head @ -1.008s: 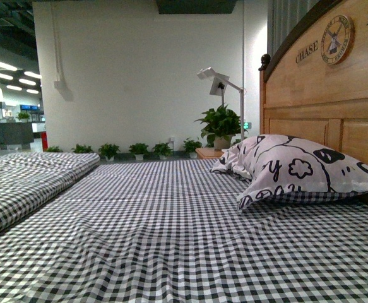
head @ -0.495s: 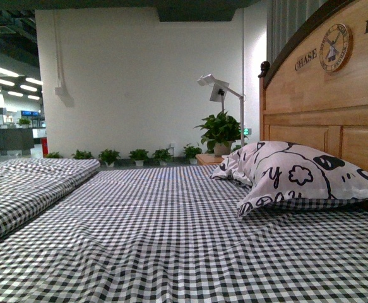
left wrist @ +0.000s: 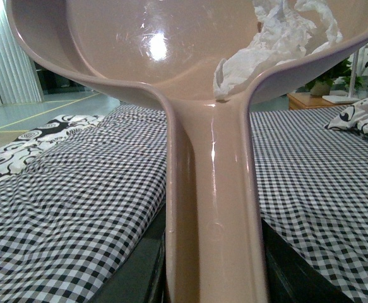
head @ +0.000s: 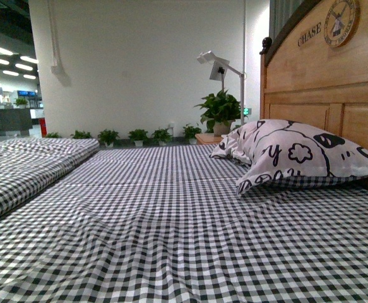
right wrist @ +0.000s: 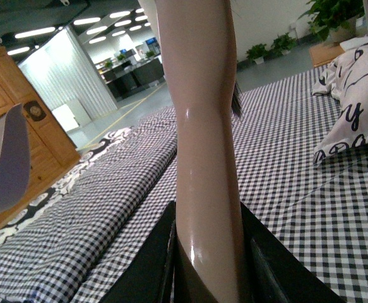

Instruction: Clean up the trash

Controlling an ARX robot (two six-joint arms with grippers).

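Observation:
In the left wrist view my left gripper (left wrist: 213, 278) is shut on the handle of the pale pinkish dustpan (left wrist: 139, 44), held above the checked bed. The trash (left wrist: 278, 38), a crumpled white tissue wad, lies inside the pan by the handle's root. In the right wrist view my right gripper (right wrist: 209, 265) is shut on the pinkish handle of the brush (right wrist: 199, 126); dark bristles (right wrist: 237, 104) show past the handle. A curved pale edge of the dustpan (right wrist: 4, 164) shows at that view's side. Neither gripper shows in the front view.
A black-and-white checked sheet (head: 171, 227) covers the bed. A patterned pillow (head: 297, 154) lies at the right against the wooden headboard (head: 322, 95). A folded checked quilt (head: 26, 170) lies along the left. Potted plants (head: 220, 113) and a lamp (head: 218, 66) stand beyond the bed.
The front view has shifted: the scene first dropped in the picture, then rose and drew slightly nearer. Nothing on the bed has moved.

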